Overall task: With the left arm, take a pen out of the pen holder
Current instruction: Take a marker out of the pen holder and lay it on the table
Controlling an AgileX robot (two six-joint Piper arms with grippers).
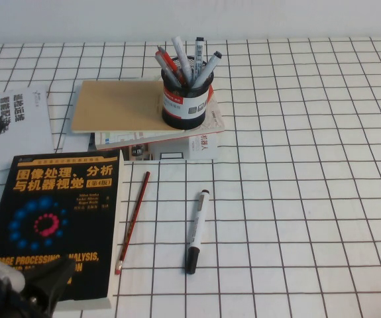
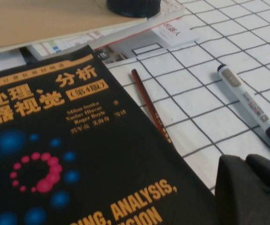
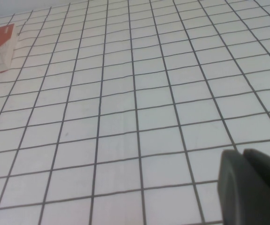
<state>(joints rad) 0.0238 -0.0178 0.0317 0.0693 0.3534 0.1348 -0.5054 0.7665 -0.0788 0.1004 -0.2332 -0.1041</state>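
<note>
One white table (image 1: 323,199) with a black grid, filling the high view.

Black textbook (image 1: 51,225), orange Chinese title, blue and pink dot ring on the cover. Lies flat, lower left of frame.

Brown board (image 1: 117,106), upper centre-left, topmost on a low stack of white booklets (image 1: 197,142) that stick out along its near and right edges.

Leaflet (image 1: 11,126), far left edge, partly cut off by the frame.

Pen holder (image 1: 185,99): black cylinder with a white and red band, upright. It stands at the right end of the stack, upper centre of frame.

Left gripper (image 1: 61,268), bottom-left corner of the high view, over the near end of the textbook. Fingers closed together, nothing between them. Well apart from the holder.

Right gripper (image 3: 243,157): seen only by its own wrist camera, above bare grid cloth. Dark fingers meet at a thin seam, nothing held.

Marker (image 1: 197,232): white barrel, black cap toward the near edge. Lies loose on the cloth, lower centre, right of the textbook.

Several pens (image 1: 183,63) stand in the holder, tips fanned upward.

Red pencil (image 1: 132,222): thin, lying between textbook and marker, just beside the book's right edge.
</note>
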